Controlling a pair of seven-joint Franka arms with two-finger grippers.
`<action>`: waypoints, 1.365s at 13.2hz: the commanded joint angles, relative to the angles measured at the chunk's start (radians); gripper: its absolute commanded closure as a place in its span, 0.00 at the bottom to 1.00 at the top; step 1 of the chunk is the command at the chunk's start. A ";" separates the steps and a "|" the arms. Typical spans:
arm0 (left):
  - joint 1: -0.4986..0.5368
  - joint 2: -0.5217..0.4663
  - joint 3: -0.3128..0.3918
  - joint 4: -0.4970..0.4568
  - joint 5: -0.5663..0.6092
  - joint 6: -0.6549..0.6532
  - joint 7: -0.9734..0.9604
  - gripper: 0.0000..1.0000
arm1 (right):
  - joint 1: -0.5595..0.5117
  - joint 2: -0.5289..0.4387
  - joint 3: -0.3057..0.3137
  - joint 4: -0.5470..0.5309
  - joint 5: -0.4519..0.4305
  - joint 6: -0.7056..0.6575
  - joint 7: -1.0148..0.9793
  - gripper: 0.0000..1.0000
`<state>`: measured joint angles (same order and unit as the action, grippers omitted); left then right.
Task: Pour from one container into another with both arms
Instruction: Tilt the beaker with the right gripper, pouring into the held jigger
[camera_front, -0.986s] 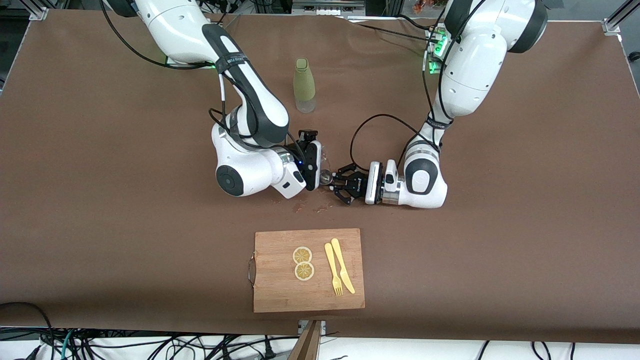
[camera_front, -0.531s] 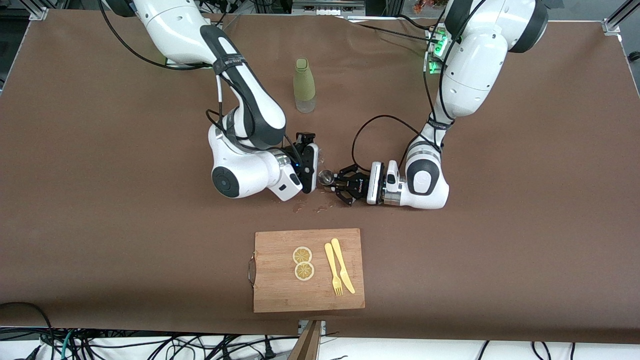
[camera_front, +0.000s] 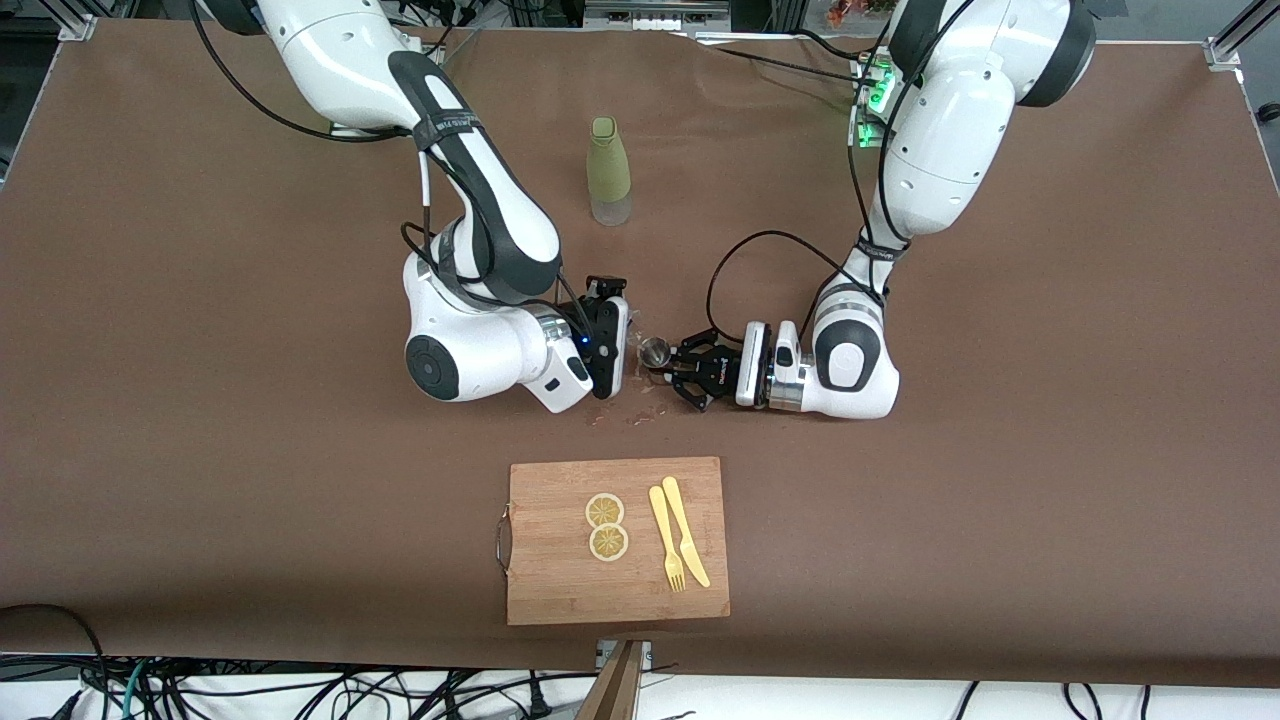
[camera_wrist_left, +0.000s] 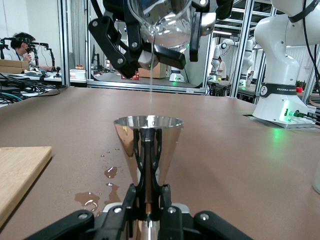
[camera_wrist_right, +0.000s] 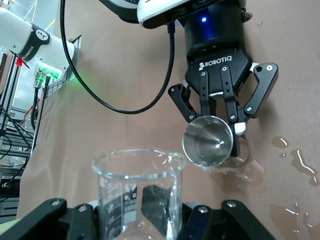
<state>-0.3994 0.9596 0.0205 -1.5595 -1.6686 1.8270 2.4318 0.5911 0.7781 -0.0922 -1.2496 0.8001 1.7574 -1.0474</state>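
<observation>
Over the last second the right arm has drawn back toward its own end of the tabletop, and its right pincer has moved with it. The glass it pinches is now tipped above the jigger, and the left wrist view shows a thin stream of clear liquid falling from the glass's lip into the jigger's upper cone. That suggests the pour is under way, not finished.

The left pincer is pressed together on the narrow waist of the steel jigger, holding it upright just over the tabletop, near its middle. The jigger's open mouth faces up, directly below the glass, with a clear gap between the two. Small puddles lie on the tabletop under and beside the jigger, so some liquid seems to have missed.

A green bottle stands farther from the front camera; a cutting board lies nearer to it.
</observation>
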 joint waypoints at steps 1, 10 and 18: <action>0.001 0.002 -0.001 0.010 0.013 0.003 0.055 1.00 | 0.001 0.009 0.008 0.024 -0.013 0.002 0.026 0.90; -0.002 0.002 -0.001 0.015 0.012 0.008 0.015 1.00 | 0.019 0.013 0.009 0.024 -0.018 -0.001 0.102 0.90; -0.007 -0.001 -0.004 0.016 0.009 0.011 -0.010 1.00 | 0.029 0.015 0.011 0.019 -0.015 0.007 0.109 0.91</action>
<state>-0.4016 0.9599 0.0186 -1.5588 -1.6685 1.8280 2.4253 0.6170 0.7874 -0.0873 -1.2496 0.8000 1.7583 -0.9682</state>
